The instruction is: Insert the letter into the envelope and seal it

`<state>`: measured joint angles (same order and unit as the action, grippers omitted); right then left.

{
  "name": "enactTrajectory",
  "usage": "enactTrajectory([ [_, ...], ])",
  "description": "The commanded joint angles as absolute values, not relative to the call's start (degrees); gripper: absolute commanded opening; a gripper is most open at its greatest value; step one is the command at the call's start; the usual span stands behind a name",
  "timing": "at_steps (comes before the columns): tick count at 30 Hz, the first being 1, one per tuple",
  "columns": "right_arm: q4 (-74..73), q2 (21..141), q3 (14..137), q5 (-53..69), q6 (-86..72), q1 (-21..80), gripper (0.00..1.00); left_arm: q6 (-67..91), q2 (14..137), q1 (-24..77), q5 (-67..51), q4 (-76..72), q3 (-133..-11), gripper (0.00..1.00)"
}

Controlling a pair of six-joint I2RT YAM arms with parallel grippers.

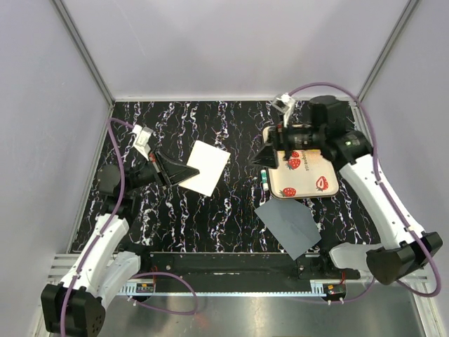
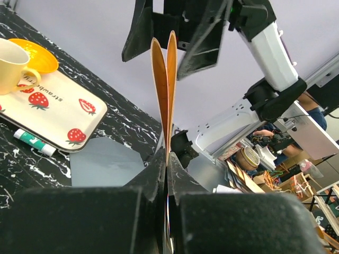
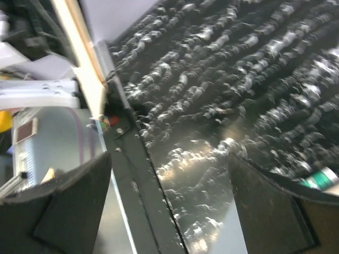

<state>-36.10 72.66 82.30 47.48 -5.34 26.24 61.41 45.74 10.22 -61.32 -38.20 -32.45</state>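
On black marbled tabletop (image 1: 175, 210): holds letter (image 2: 168, 79) clamped in left gripper (image 2: 167, 164); right gripper (image 3: 169, 201) parted, empty. Envelope (image 1: 287, 223) flat, nearside of right gripper, unfilled. Leaves insertion and sealing outstanding.

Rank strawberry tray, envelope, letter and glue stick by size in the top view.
Largest: strawberry tray, partly under the right arm.
Then envelope and letter: too alike to rank; the letter is lifted.
Smallest: glue stick.

The left end effector (image 2: 167, 159) hides the letter's (image 2: 168, 90) lower edge; the cup (image 2: 13, 66) is cropped; the bench (image 3: 238, 69) is blurred.
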Motion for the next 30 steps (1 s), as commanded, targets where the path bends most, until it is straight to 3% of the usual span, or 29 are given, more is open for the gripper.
enactTrajectory([
  [1,-67.5,73.6,83.6,45.1,21.8,15.2,0.95,54.8,45.0,9.8,-63.1,-34.4,-33.0,0.0],
  [5,-76.7,73.1,75.4,34.1,37.6,7.5,0.89,49.4,45.1,9.8,-63.2,-28.7,-36.2,0.0],
  [10,-72.2,71.2,64.4,20.9,44.0,5.1,0.83,46.3,45.4,9.8,-62.9,-25.3,-37.7,0.0],
  [19,-70.8,80.4,57.1,27.7,49.5,-8.1,0.73,43.7,43.8,9.8,-63.1,-22.4,-38.1,0.0],
  [30,-62.4,92.1,52.1,29.4,51.4,-11.0,0.68,42.5,44.6,9.8,-62.9,-22.2,-39.1,0.0],
])
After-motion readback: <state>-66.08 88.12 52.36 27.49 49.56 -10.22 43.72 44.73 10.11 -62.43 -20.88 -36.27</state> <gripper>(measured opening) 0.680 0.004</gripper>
